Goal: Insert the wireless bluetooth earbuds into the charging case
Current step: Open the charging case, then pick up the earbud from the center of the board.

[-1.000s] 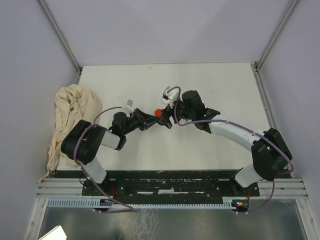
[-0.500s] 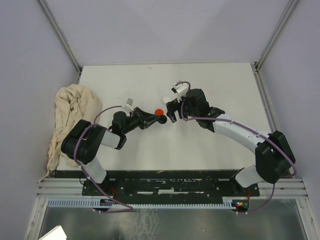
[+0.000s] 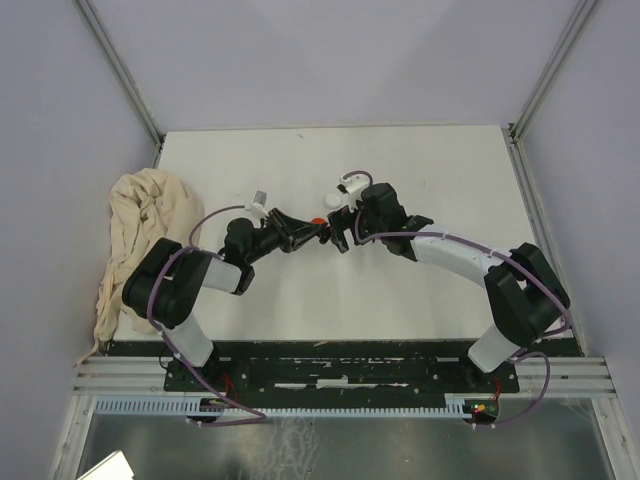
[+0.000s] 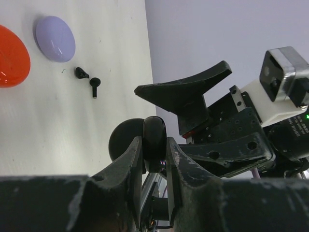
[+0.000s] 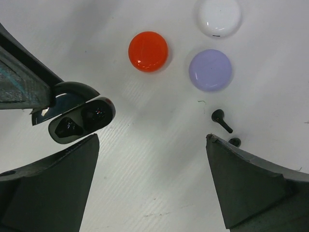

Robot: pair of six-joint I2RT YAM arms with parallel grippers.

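Observation:
My left gripper is shut on a black charging case, held on edge above the table. In the right wrist view the case shows with its lid open and two dark wells; I cannot tell whether a well holds anything. My right gripper hangs open and wide over bare table, with nothing between its fingers. Two black earbuds lie loose on the table by its right finger, one stemmed and one half hidden behind that finger. Both earbuds also show in the left wrist view.
Three round discs lie on the table: red, lilac and white. A crumpled beige cloth sits at the table's left edge. From above, the two grippers meet close together near the red disc.
My right gripper opened wider, pulled back to the right, then came back toward the left gripper. The left gripper kept its grip on the case and shifted slightly away from the bases.

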